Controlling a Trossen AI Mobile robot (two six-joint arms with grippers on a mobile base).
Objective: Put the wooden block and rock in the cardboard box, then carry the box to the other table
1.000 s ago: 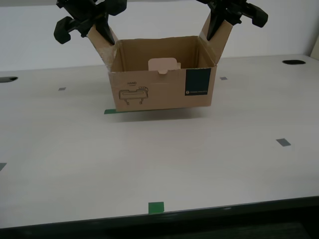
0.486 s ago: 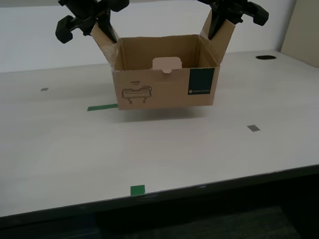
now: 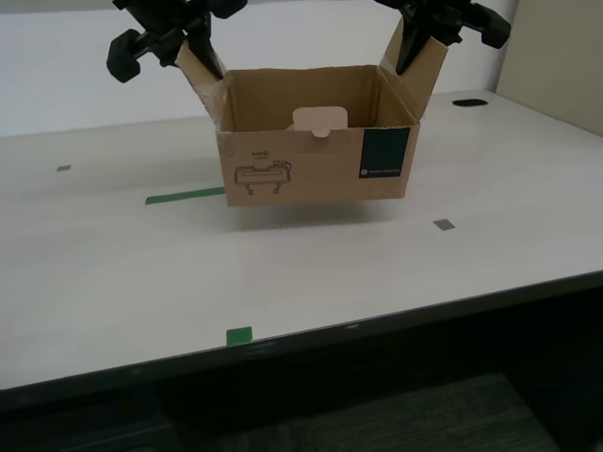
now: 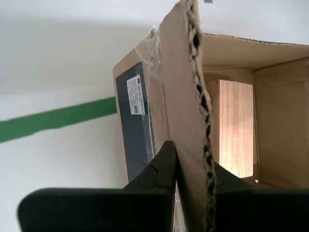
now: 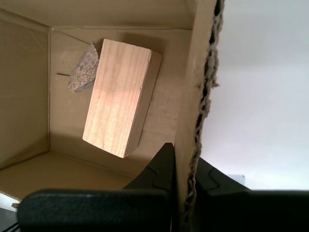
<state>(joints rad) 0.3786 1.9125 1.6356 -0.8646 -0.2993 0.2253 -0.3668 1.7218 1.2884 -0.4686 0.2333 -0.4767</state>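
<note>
Cardboard box hangs a little above the smooth pale table, toward its far side, with a soft shadow on the surface under it. It is held up by its two raised side flaps. Its near face carries a dark teal label toward the right and a line drawing toward the left.

My first gripper has its black fingers closed on the torn corrugated edge of the right flap, one finger inside the box wall and one outside. My second gripper pinches the left flap in the same way, its fingers tight against the cardboard on both sides. Both arms reach down from above at the top of the exterior view.

Inside the box, the wooden block lies flat on the floor, set at a slight angle to the walls. The rock sits on the box floor just beside one end of the block, touching it or nearly so, close to a corner.

On the table, a green tape strip lies to the left of the box and runs in under its left end. A small green square sits at the near edge, and a grey square lies near and to the right of the box.
</note>
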